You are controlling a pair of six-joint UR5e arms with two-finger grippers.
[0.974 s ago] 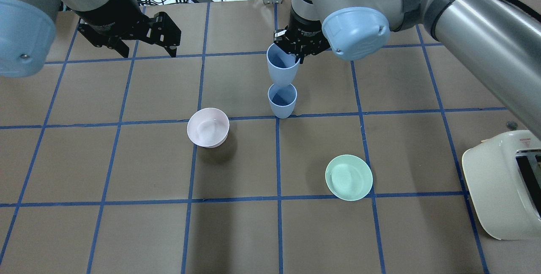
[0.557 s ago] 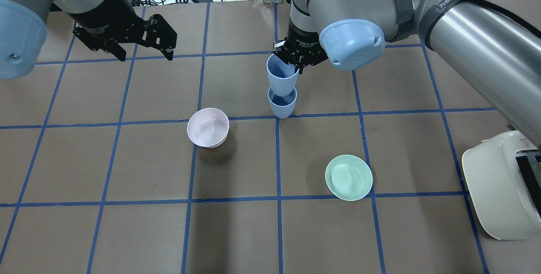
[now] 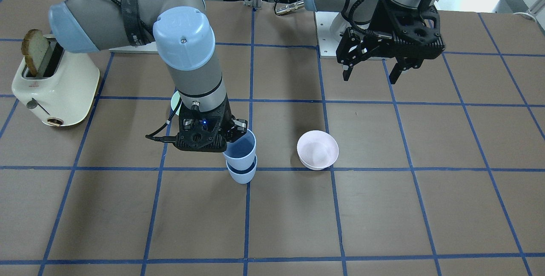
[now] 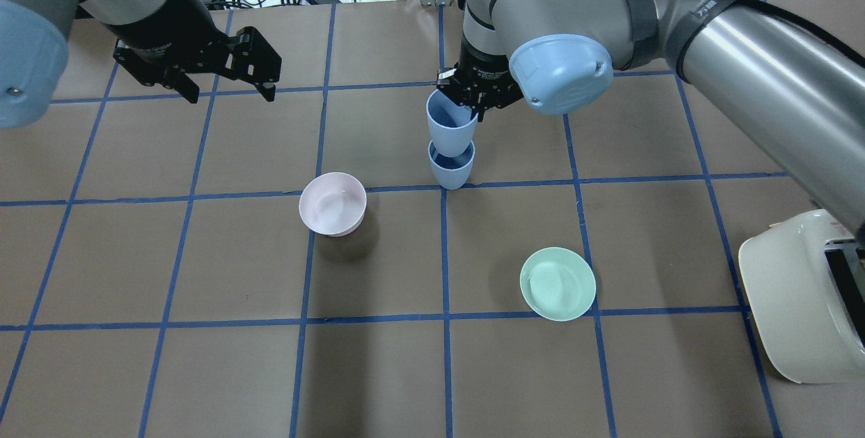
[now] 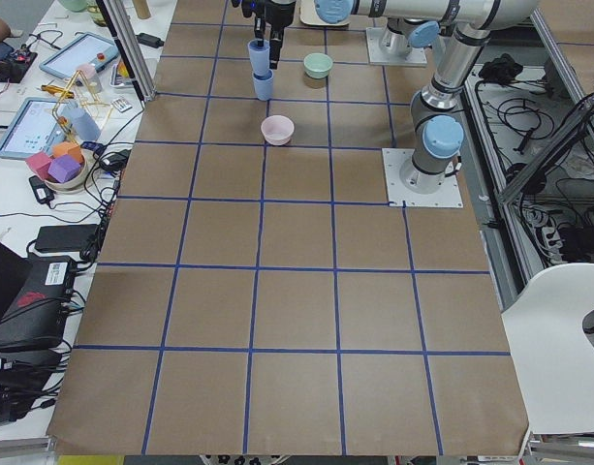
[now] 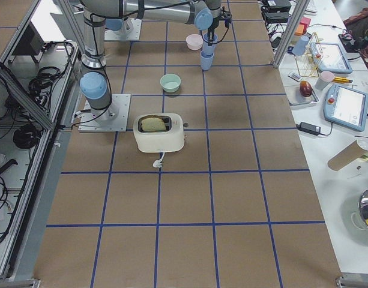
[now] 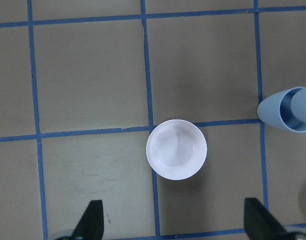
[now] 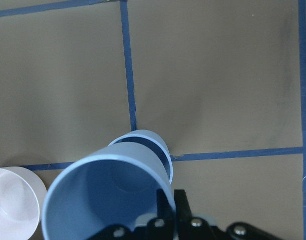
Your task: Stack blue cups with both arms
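Note:
Two pale blue cups stand mid-table. The lower cup (image 4: 451, 172) stands on the table. The upper cup (image 4: 451, 122) sits partly inside it, with its top half still above the lower rim. My right gripper (image 4: 472, 104) is shut on the upper cup's rim, one finger inside and one outside; the right wrist view shows the upper cup (image 8: 107, 200) over the lower cup (image 8: 160, 146). My left gripper (image 4: 228, 93) is open and empty, raised over the table's far left, well clear of the cups. In the front view the nested cups (image 3: 241, 161) are beside the right gripper (image 3: 233, 138).
A pale pink bowl (image 4: 332, 203) stands left of the cups, below the left wrist camera (image 7: 176, 149). A mint green bowl (image 4: 557, 283) stands nearer on the right. A cream toaster (image 4: 804, 296) holding a slice of bread (image 3: 34, 52) is at the right edge.
My right gripper has lowered the upper cup from above the lower cup down into it. My left gripper has drifted slightly left and stays open.

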